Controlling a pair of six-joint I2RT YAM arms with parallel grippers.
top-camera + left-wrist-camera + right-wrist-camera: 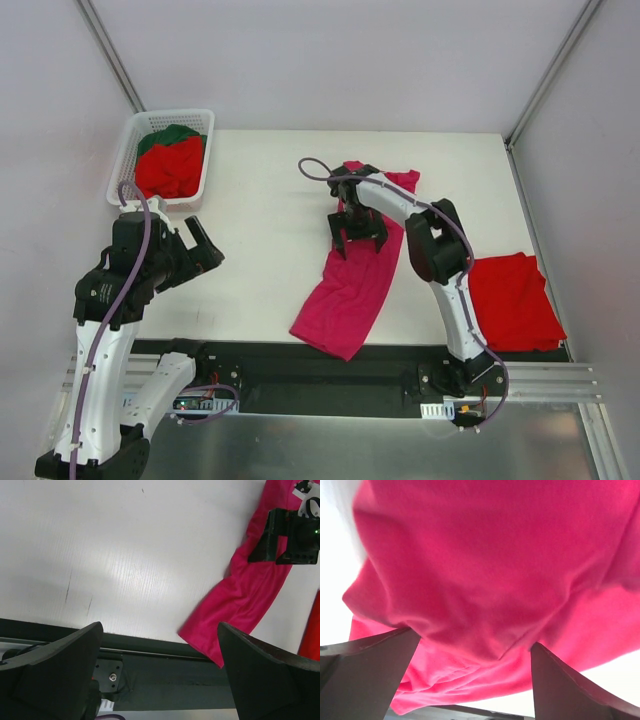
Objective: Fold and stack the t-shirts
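- Step in hand, imo: folding the magenta t-shirt [350, 290]. It lies as a long diagonal strip mid-frame in the top view, lower end right at the near edge of the table [260, 220].
- The right gripper [360, 240] sits over the upper half of that strip w/ jaws wide apart and nothing pinched. The right wrist cam shows pink cloth [490, 570] filling the gap between the fingers [370, 665]. Can't tell if the tips touch the fabric.
- The left gripper [200, 255] is also spread wide and empty, off at the left of the frame over bare table, well apart from the pink shirt.
- Next move prob calls for closing on one end or edge of the strip and bringing it over the other end (looks already narrowed lengthwise, but that's my guess). The cloth is limp, so a shallow pinch may grab only one layer.
- One red t-shirt [512, 300] lies flat-ish and folded at the lower right. I'd say that's the start of the stack.
- Container: the white basket [125, 150] at upper left holds a crumpled red shirt [170, 168] w/ a dark green shirt [172, 135] behind it. Both unfolded afaict.
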